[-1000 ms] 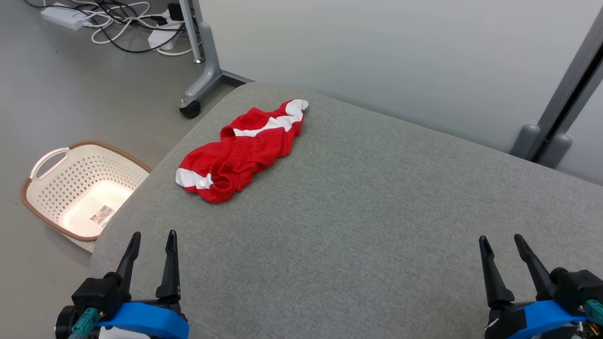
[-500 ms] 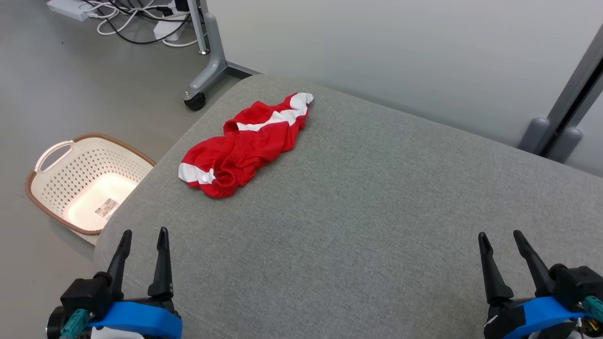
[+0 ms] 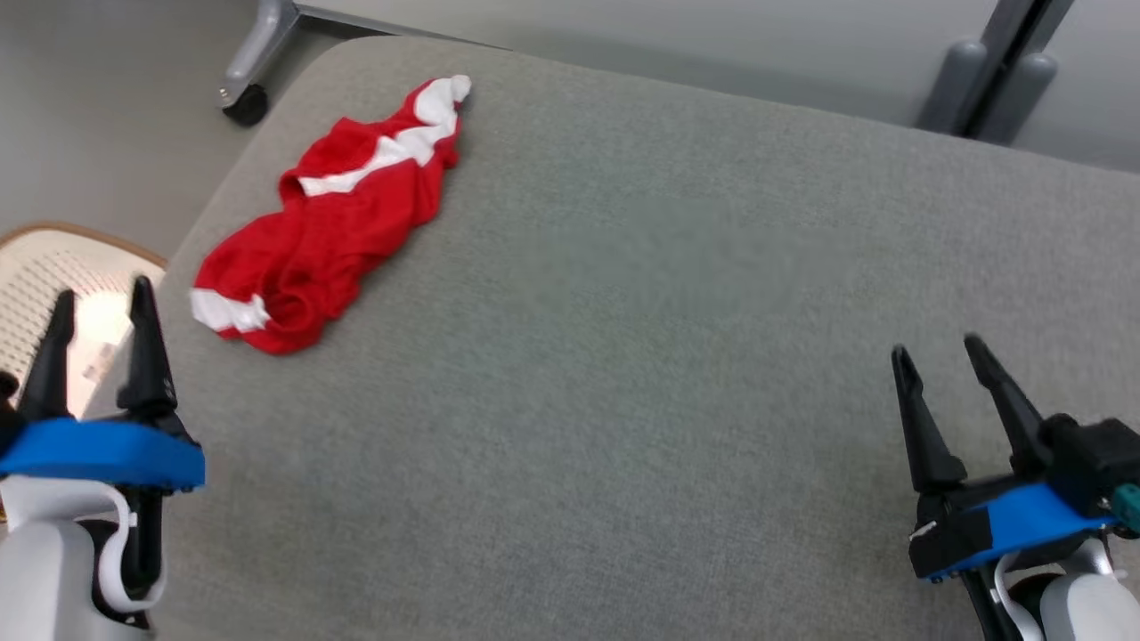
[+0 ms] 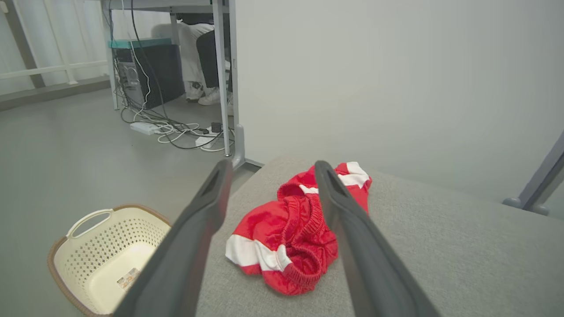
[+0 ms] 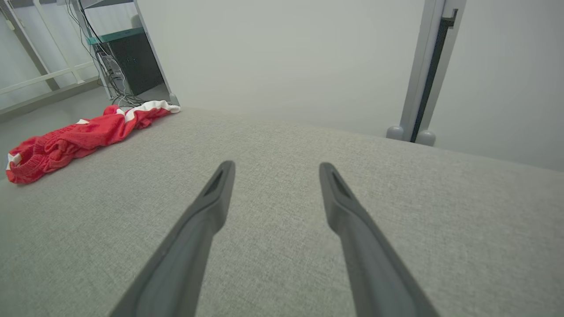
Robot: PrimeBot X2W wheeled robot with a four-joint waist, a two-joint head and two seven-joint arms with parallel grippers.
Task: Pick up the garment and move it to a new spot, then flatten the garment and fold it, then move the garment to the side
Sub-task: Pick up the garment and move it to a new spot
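The garment is red with white bands and lies crumpled near the far left corner of the grey cushioned surface. It appears again in the left wrist view as the garment and at the far left of the right wrist view as the garment. My left gripper hangs open at the surface's left edge, short of the garment, nothing between its fingers. At the lower right, my right gripper is open and empty, far from the garment.
A cream perforated laundry basket with a brown rim stands on the floor left of the surface. A grey desk leg with a caster is beyond the far left corner, with cables on the floor. A pale partition wall backs the surface.
The head camera has tilted down and swung right, so the whole picture shifted. The left gripper now sits higher and further left in view. The garment lies as before.
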